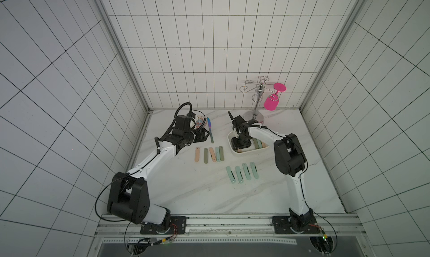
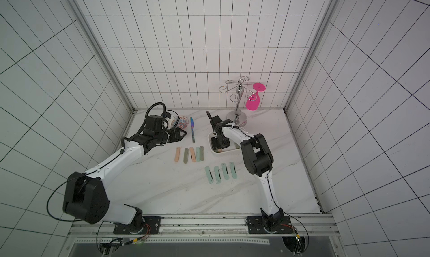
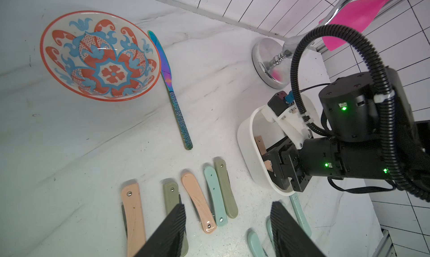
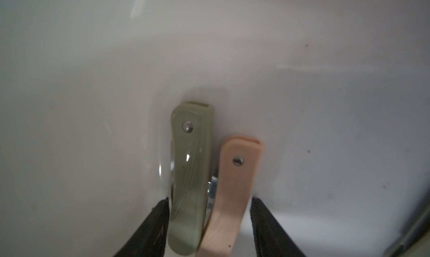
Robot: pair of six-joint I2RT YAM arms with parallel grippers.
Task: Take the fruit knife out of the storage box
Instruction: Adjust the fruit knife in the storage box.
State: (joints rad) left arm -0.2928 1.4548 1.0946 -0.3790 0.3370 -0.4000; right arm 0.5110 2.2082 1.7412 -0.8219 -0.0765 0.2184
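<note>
right gripper (image 4: 209,201) reaches into the white rounded plastic storage box (image 4: 325,92), jaws spread around a sage-green folding fruit knife (image 4: 189,174) and a peach folding fruit knife (image 4: 232,186) lying side by side inside; one finger touches the green handle. left gripper (image 3: 229,207) hangs spread, holding nothing, above a row of folded pastel knives (image 3: 215,197) on the marble table (image 3: 116,139).

We count 9 fruit knives (image 1: 211,154) outside storage box (image 3: 250,151), 2+ inside; 1 ea.: bowl (image 3: 100,55), dinner knife (image 3: 172,90), rack (image 1: 253,116), pink glass (image 1: 270,103).

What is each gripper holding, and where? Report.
Nothing yet. Right gripper brackets the green fruit knife and peach fruit knife across their handles, unclamped; left gripper open, empty.
</note>
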